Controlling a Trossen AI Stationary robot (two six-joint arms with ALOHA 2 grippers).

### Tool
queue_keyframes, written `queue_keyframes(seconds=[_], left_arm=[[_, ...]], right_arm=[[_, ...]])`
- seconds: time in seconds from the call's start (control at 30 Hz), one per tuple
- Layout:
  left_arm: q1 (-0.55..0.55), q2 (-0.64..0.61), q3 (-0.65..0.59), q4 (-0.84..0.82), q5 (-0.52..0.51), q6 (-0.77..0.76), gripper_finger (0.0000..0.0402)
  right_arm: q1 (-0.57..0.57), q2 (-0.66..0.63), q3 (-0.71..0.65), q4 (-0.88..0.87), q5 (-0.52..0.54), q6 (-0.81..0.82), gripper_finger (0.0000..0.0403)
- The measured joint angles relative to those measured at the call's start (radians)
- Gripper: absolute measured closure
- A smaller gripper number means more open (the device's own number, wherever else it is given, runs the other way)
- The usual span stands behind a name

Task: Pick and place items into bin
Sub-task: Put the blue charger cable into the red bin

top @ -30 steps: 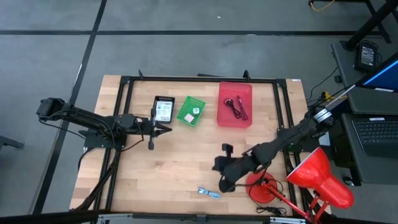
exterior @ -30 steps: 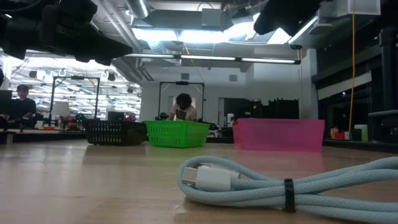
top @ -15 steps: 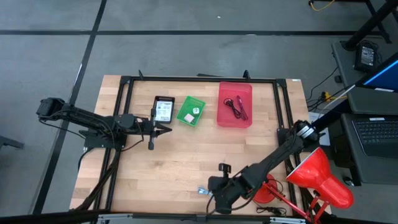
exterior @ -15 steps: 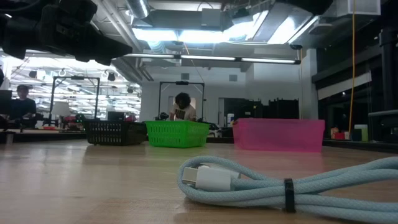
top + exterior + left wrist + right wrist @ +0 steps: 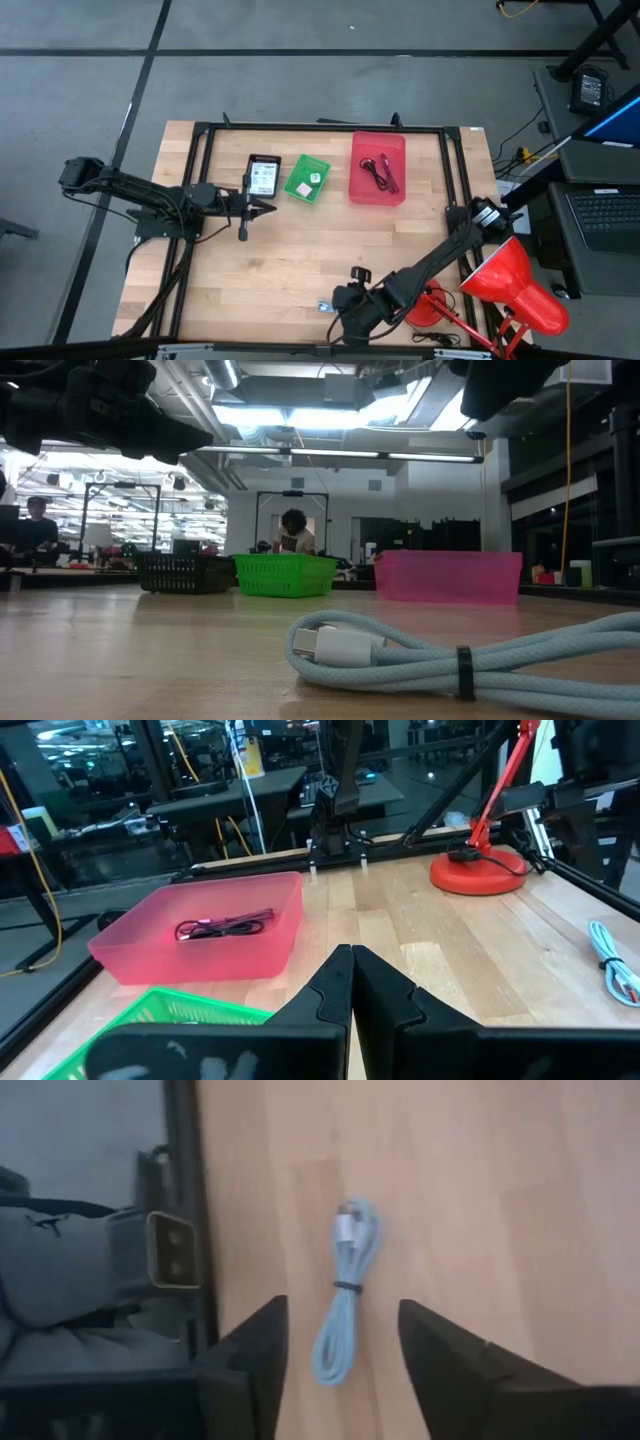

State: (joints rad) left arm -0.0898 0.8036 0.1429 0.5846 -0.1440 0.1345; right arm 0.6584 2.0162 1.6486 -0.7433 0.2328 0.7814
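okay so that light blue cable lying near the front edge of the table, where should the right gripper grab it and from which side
Grip the coiled light blue cable at its dark band, coming straight down. The band pinches the strands into one narrow bundle, and the coil lies flat on the wooden table, so only the top is free. The right gripper hangs open above it, fingers on either side of the bundle.

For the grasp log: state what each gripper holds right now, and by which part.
Nothing is held. The right gripper is open above the light-blue cable, not touching it. The left gripper is shut and empty.

The bench (image 5: 290, 260) is evenly lit from overhead; ceiling lights (image 5: 300, 415) glare in the low view. The cable (image 5: 345, 1295) beyond the right hand (image 5: 340, 1370) is softly blurred.
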Motion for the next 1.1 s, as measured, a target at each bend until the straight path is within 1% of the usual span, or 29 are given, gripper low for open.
queue_keyframes(seconds=[0.2,0.37,0.63,0.73,0.93,1.0,1.1], left_arm=[[0.000,0.000,0.000,0.000,0.000,0.000,0.0398],[0.000,0.000,0.000,0.000,0.000,0.000,0.0398],[0.000,0.000,0.000,0.001,0.000,-0.018,0.0398],[0.000,0.000,0.000,0.001,0.000,-0.019,0.0398],[0.000,0.000,0.000,0.001,0.000,-0.019,0.0398],[0.000,0.000,0.000,0.001,0.000,-0.019,0.0398],[0.000,0.000,0.000,0.001,0.000,-0.019,0.0398]], right_arm=[[0.025,0.045,0.000,0.044,-0.002,0.003,0.0190],[0.027,0.100,0.000,0.044,0.000,0.002,0.0173],[0.026,0.170,0.000,0.044,0.004,0.004,0.0171],[0.025,0.190,0.000,0.042,0.033,0.027,0.0171],[0.020,0.202,0.000,0.022,0.036,0.029,0.0171],[0.020,0.202,0.000,0.015,0.036,0.029,0.0176],[0.020,0.202,0.000,-0.019,0.036,0.030,0.0197]])
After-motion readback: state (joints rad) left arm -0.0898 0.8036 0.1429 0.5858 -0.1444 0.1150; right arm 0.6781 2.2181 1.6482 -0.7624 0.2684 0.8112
